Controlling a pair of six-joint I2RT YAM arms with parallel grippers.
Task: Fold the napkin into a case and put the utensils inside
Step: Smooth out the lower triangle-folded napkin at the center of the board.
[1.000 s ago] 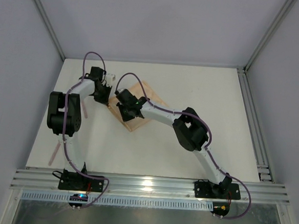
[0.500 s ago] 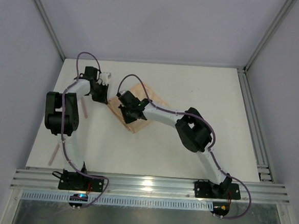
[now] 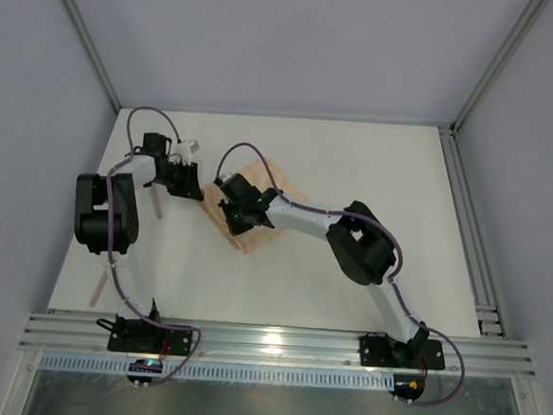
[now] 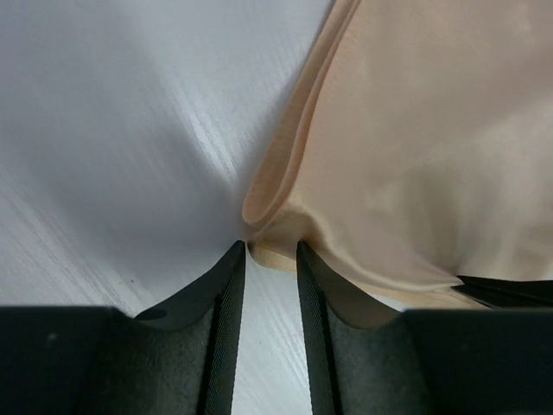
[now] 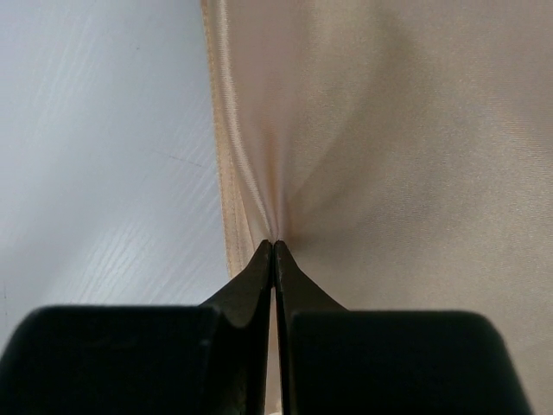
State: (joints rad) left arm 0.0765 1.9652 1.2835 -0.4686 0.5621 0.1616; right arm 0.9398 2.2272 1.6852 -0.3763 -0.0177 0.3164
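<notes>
The peach-orange napkin (image 3: 248,239) lies crumpled and partly folded left of the table's middle. My right gripper (image 3: 232,214) sits on its left part, and in the right wrist view the right gripper (image 5: 274,244) is shut on a pinched fold of the napkin (image 5: 389,130). My left gripper (image 3: 187,182) stands just left of the cloth. In the left wrist view the left gripper (image 4: 270,248) is open by a narrow gap, with bare table between its fingers and a rolled corner of the napkin (image 4: 415,156) right at its tips. Two pale pink utensils lie at the left, one (image 3: 158,204) beside the left arm and another (image 3: 97,285) nearer the front.
The white table (image 3: 356,156) is framed by a metal rail (image 3: 465,230) along its right side and a slotted rail (image 3: 276,345) at the front where both arm bases are bolted. Grey walls close in the back and sides.
The left gripper has opened off the napkin corner. The right gripper has shut on the cloth and shifted slightly toward the front with it.
</notes>
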